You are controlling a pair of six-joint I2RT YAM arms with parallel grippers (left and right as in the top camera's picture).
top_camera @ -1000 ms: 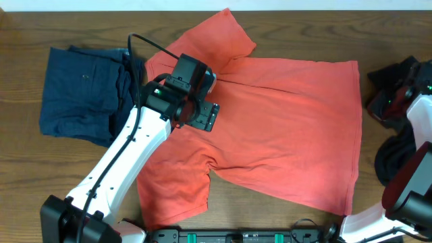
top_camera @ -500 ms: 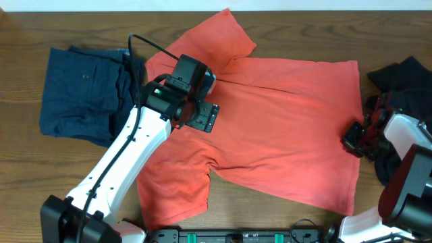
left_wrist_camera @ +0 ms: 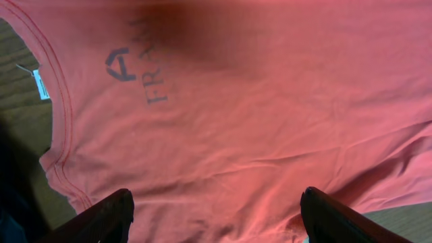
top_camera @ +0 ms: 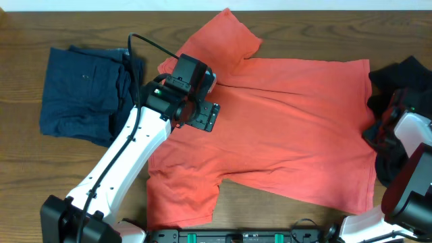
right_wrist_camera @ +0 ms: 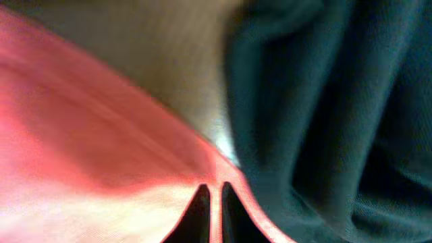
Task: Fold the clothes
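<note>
Shirt laid out flat, first fold not yet begun.
The coral-red T-shirt point(top_camera: 290, 128) lay spread across the worktop point(top_camera: 27, 189), between the navy garment point(top_camera: 81, 94) at left and the black garment point(top_camera: 405, 71) at right. The right hand point(top_camera: 376, 131) was pinched on its right edge; the left hand point(top_camera: 198, 111) hovered near the collar, fingers apart. The next move probably called for pulling out wrinkles, then taking a sleeve.

the t-shirt point(top_camera: 283, 128) is showing coral-red all over, with faint dark grey lettering point(left_wrist_camera: 154, 74) and a small white label point(left_wrist_camera: 39, 84) by its neckline. at nine o'clock the navy garment point(top_camera: 81, 94) is showing deep blue. at three o'clock the black garment point(top_camera: 405, 73) is looking plain black. the table point(top_camera: 40, 182) is showing brown wood grain. the left arm point(top_camera: 128, 158) is showing white with black joints.
</note>
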